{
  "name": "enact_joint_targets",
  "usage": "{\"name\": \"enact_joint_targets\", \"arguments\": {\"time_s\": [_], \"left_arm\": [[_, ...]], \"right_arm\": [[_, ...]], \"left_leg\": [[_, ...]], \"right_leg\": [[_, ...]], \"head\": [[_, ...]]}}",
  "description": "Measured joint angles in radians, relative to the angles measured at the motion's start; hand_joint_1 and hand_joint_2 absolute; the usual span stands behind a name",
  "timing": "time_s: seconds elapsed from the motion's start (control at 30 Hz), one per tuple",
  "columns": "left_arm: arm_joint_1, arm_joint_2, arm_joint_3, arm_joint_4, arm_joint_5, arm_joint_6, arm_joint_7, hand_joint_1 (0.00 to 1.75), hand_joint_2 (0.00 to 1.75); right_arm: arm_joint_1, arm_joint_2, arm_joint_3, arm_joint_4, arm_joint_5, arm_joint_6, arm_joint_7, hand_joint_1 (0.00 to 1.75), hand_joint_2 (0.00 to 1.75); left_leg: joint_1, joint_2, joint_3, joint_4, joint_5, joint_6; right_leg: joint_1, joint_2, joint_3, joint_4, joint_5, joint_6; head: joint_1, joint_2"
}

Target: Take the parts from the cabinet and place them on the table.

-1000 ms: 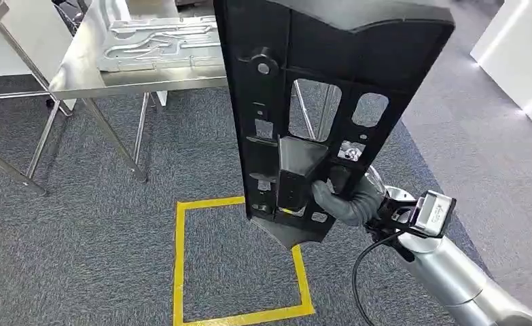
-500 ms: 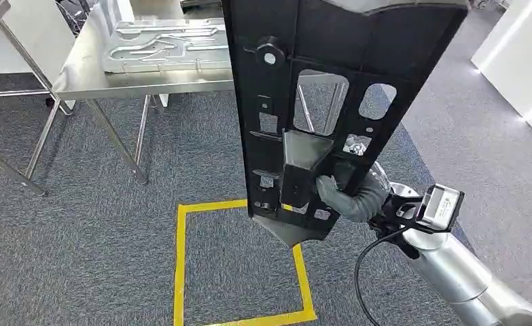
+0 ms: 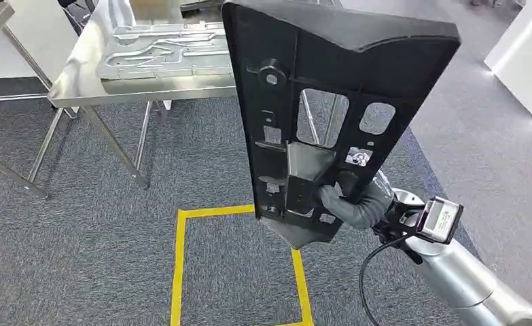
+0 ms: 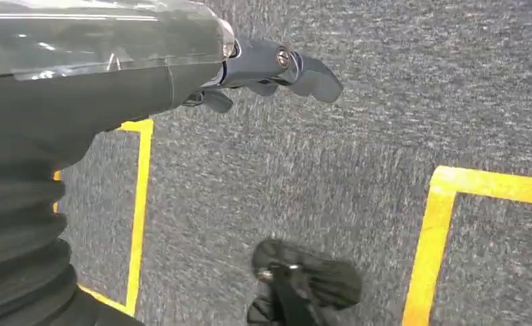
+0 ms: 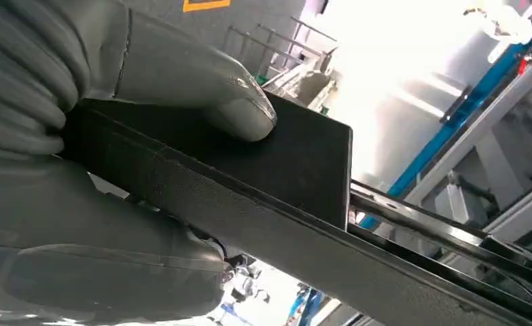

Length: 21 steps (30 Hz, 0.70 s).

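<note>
Carrying step under way: the right hand point(image 3: 348, 204) grips the black plastic panel point(image 3: 331, 102) by its lower bracket, upright, short of the steel table point(image 3: 79, 81). The left hand point(image 4: 270, 68) hangs free, fingers loosely apart. Next comes lowering the panel flat onto that table beside the metal sheet part point(image 3: 161, 47).

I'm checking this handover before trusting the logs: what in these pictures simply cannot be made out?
- Head view: the black panel hides the steel table's right side, and the right hand's fingers.
- Head view: the table's far end, with the embossed metal sheet, is cut off by the top edge.
- Right wrist view: the background behind the panel is overexposed.
</note>
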State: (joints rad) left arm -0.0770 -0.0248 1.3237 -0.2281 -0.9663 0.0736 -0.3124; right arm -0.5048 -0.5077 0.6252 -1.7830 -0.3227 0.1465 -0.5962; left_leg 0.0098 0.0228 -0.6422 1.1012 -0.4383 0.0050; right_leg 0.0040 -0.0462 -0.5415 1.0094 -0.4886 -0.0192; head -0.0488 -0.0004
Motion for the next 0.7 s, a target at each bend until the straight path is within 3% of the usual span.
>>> {"name": "enact_joint_targets", "arguments": {"time_s": [0.03, 0.07, 0.17, 0.2, 0.23, 0.27, 0.3, 0.37, 0.4, 0.43, 0.5, 0.53, 0.57, 0.6, 0.7], "left_arm": [[-0.001, 0.002, 0.0, 0.0, 0.0, 0.0, 0.0, 0.0, 1.75], [-0.005, 0.001, 0.0, 0.0, 0.0, 0.0, 0.0, 0.0, 1.75], [-0.006, 0.001, 0.0, 0.0, 0.0, 0.0, 0.0, 0.0, 1.75], [-0.005, 0.001, 0.0, 0.0, 0.001, 0.0, 0.0, 0.0, 1.75], [-0.003, -0.002, 0.0, 0.0, 0.003, 0.001, -0.002, 0.0, 1.75], [-0.004, -0.003, 0.0, 0.0, 0.004, 0.002, -0.003, 0.0, 1.75], [-0.004, -0.004, 0.0, 0.0, 0.005, 0.004, -0.006, 0.0, 1.75], [0.0, -0.01, 0.003, 0.0, 0.015, 0.012, -0.01, 0.0, 1.75], [0.004, -0.012, 0.005, 0.0, 0.019, 0.016, -0.011, 0.0, 1.75], [0.008, -0.015, 0.008, 0.0, 0.024, 0.019, -0.013, 0.0, 1.75], [0.011, -0.019, 0.018, 0.0, 0.026, 0.023, -0.014, 0.0, 1.75], [0.01, -0.021, 0.021, 0.0, 0.026, 0.024, -0.014, 0.0, 1.75], [0.009, -0.02, 0.023, 0.0, 0.026, 0.024, -0.015, 0.0, 1.75], [0.008, -0.02, 0.023, 0.0, 0.024, 0.024, -0.014, 0.0, 1.75], [0.001, -0.019, 0.023, 0.0, 0.016, 0.009, -0.013, 0.0, 1.75]], "right_arm": [[0.001, -0.003, 0.0, 0.001, 0.0, 0.0, -0.001, 1.71, 1.75], [0.001, -0.004, 0.0, 0.001, 0.0, 0.0, -0.001, 1.71, 1.75], [0.002, -0.009, 0.0, 0.002, 0.002, 0.001, -0.002, 1.71, 1.75], [0.003, -0.009, 0.0, 0.002, 0.005, 0.0, -0.008, 1.71, 1.75], [0.014, -0.011, -0.002, 0.001, 0.013, -0.001, -0.021, 1.71, 1.75], [0.027, -0.017, -0.003, -0.001, 0.025, -0.001, -0.044, 1.71, 1.75], [0.046, -0.021, -0.005, -0.001, 0.032, 0.002, -0.06, 1.71, 1.75], [0.099, -0.027, -0.011, -0.001, 0.044, 0.031, -0.091, 1.71, 1.75], [0.12, -0.027, -0.018, -0.001, 0.048, 0.053, -0.095, 1.71, 1.75], [0.13, -0.027, -0.028, -0.001, 0.048, 0.074, -0.097, 1.71, 1.75], [0.133, -0.027, -0.052, 0.0, 0.047, 0.107, -0.097, 1.71, 1.75], [0.13, -0.027, -0.062, 0.0, 0.043, 0.117, -0.097, 1.71, 1.75], [0.118, -0.025, -0.067, 0.006, 0.034, 0.122, -0.086, 1.71, 1.75], [0.101, -0.022, -0.068, 0.008, 0.021, 0.121, -0.059, 1.71, 1.75], [0.041, -0.003, -0.067, 0.007, -0.021, 0.09, 0.023, 1.71, 1.75]], "left_leg": [[-0.011, 0.042, 0.027, -0.055, 0.008, 0.015], [-0.02, 0.053, 0.033, -0.076, -0.002, 0.017], [-0.021, 0.018, 0.027, -0.074, -0.004, 0.025], [-0.014, 0.008, 0.041, -0.088, -0.001, 0.03], [-0.01, -0.001, 0.051, -0.1, 0.002, 0.034], [-0.007, -0.002, 0.057, -0.104, 0.001, 0.04], [-0.005, -0.014, 0.06, -0.104, -0.001, 0.042], [-0.004, -0.032, 0.067, -0.103, -0.01, 0.042], [-0.004, -0.038, 0.074, -0.103, -0.016, 0.04], [-0.004, -0.042, 0.082, -0.103, -0.022, 0.037], [0.0, -0.047, 0.102, -0.099, -0.039, 0.029], [0.001, -0.048, 0.109, -0.095, -0.049, 0.022], [-0.004, -0.049, 0.104, -0.089, -0.059, 0.011], [-0.004, -0.049, 0.103, -0.093, -0.06, 0.007], [-0.003, -0.047, 0.112, -0.099, -0.068, -0.011]], "right_leg": [[0.0, -0.007, 0.007, -0.002, -0.007, 0.003], [0.009, -0.011, 0.009, 0.003, -0.013, 0.01], [0.005, -0.042, 0.015, -0.008, -0.02, 0.024], [0.011, -0.052, 0.022, -0.01, -0.026, 0.032], [0.002, -0.014, 0.024, 0.01, -0.038, 0.038], [-0.001, 0.019, -0.002, 0.063, -0.064, 0.04], [-0.004, 0.035, -0.045, 0.139, -0.095, 0.044], [-0.013, 0.044, -0.142, 0.285, -0.136, 0.053], [-0.018, 0.044, -0.17, 0.306, -0.122, 0.056], [-0.022, 0.044, -0.171, 0.277, -0.082, 0.06], [-0.03, 0.044, -0.117, 0.117, 0.035, 0.065], [-0.034, 0.044, -0.088, 0.035, 0.08, 0.067], [-0.026, 0.048, -0.075, 0.015, 0.059, 0.065], [-0.027, 0.052, -0.077, 0.017, 0.059, 0.049], [-0.025, 0.056, -0.076, 0.012, 0.053, 0.029]], "head": [[0.0, 0.0], [0.0, 0.0], [0.0, 0.0], [0.0, 0.0], [0.001, 0.0], [0.0, 0.0], [0.0, 0.0], [0.0, 0.0], [0.0, 0.0], [0.0, 0.0], [0.0, 0.0], [0.0, 0.0], [0.0, 0.0], [0.0, 0.0], [0.0, 0.0]]}}
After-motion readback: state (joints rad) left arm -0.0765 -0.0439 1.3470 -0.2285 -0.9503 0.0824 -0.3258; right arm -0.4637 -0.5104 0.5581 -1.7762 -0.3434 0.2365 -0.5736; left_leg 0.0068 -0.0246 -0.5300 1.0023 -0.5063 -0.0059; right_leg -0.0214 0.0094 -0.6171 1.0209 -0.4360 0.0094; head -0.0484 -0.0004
